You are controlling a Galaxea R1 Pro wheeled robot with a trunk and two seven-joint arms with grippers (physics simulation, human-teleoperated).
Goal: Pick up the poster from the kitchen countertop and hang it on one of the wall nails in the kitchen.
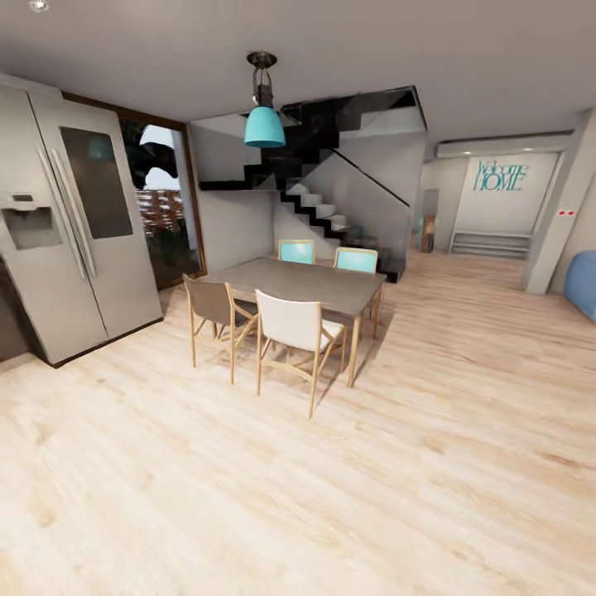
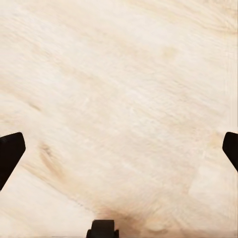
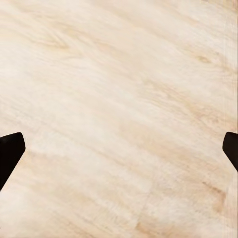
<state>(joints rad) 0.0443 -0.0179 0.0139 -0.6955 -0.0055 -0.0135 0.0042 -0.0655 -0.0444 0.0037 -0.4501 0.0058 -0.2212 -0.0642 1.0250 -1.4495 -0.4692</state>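
Observation:
The poster, the kitchen countertop and the wall nails are out of view. In the left wrist view my left gripper (image 2: 119,151) is open, its two dark fingertips (image 2: 11,151) at the picture's sides, with bare pale wooden floor (image 2: 119,99) between them. In the right wrist view my right gripper (image 3: 119,151) is open the same way, its fingertips (image 3: 11,151) far apart over the wooden floor (image 3: 119,109), holding nothing.
A grey dining table (image 1: 302,283) with several chairs (image 1: 291,327) stands ahead. A tall steel fridge (image 1: 70,219) is at the left. Behind are a dark staircase (image 1: 319,194), a teal hanging lamp (image 1: 264,124) and a glass door (image 1: 165,199). Wide wooden floor (image 1: 331,497) lies in front.

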